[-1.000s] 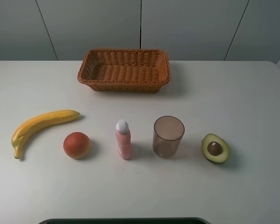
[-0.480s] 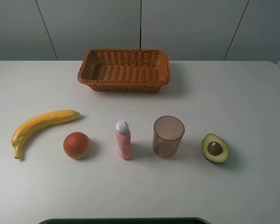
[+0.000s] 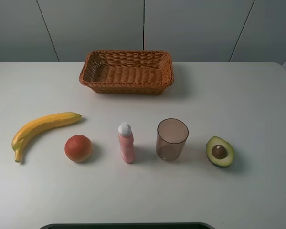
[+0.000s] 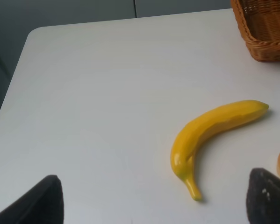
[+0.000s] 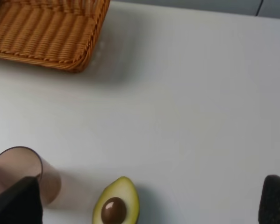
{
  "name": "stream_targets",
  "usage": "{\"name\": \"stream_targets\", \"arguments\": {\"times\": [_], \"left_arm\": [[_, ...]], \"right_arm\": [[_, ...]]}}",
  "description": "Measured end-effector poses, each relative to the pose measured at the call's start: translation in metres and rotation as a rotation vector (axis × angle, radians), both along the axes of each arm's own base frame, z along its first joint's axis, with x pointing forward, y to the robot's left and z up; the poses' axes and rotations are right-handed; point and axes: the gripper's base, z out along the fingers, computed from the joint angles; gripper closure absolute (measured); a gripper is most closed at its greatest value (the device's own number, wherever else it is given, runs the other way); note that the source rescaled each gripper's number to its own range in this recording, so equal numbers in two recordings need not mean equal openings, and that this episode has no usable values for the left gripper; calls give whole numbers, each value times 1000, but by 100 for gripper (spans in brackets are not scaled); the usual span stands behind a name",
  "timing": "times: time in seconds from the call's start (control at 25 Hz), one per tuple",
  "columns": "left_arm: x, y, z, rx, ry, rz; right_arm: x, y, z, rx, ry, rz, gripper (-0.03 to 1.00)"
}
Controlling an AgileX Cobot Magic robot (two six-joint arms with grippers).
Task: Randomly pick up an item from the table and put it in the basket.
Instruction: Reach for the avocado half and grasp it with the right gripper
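The halved avocado (image 3: 219,151) lies cut side up on the white table (image 3: 238,95) at the front right; it also shows in the right wrist view (image 5: 116,205). The brown wicker basket (image 3: 127,71) stands empty at the back centre, and its corner shows in the right wrist view (image 5: 46,37) and the left wrist view (image 4: 263,28). My right gripper (image 5: 147,205) is open, hanging above the table with the avocado below its fingertips (image 5: 18,203). My left gripper (image 4: 151,205) is open above the banana (image 4: 210,133). Neither gripper shows in the exterior high view.
In a front row stand a yellow banana (image 3: 40,129), a round orange-red fruit (image 3: 78,148), a pink bottle with a white cap (image 3: 126,142) and a translucent brown cup (image 3: 172,139). The cup stands close to the avocado, on its left. A dark edge (image 3: 128,225) runs along the table's front.
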Motion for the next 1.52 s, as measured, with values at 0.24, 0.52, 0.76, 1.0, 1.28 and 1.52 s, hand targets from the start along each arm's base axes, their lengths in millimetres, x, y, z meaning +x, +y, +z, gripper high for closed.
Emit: {"name": "stream_targets", "arguments": {"times": [0.24, 0.52, 0.76, 1.0, 1.28, 1.52], "left_arm": [[0, 0, 0, 0, 0, 0], [0, 0, 0, 0, 0, 0], [0, 0, 0, 0, 0, 0], [0, 0, 0, 0, 0, 0], [0, 0, 0, 0, 0, 0], [0, 0, 0, 0, 0, 0]], "right_arm": [[62, 18, -39, 2, 254, 82, -3], [99, 65, -89, -75, 441, 186, -3], [116, 79, -160, -141, 626, 125, -3], [112, 76, -214, -158, 698, 97, -3], [97, 71, -245, -140, 716, 60, -3], [91, 70, -259, -127, 729, 33, -3]]}}
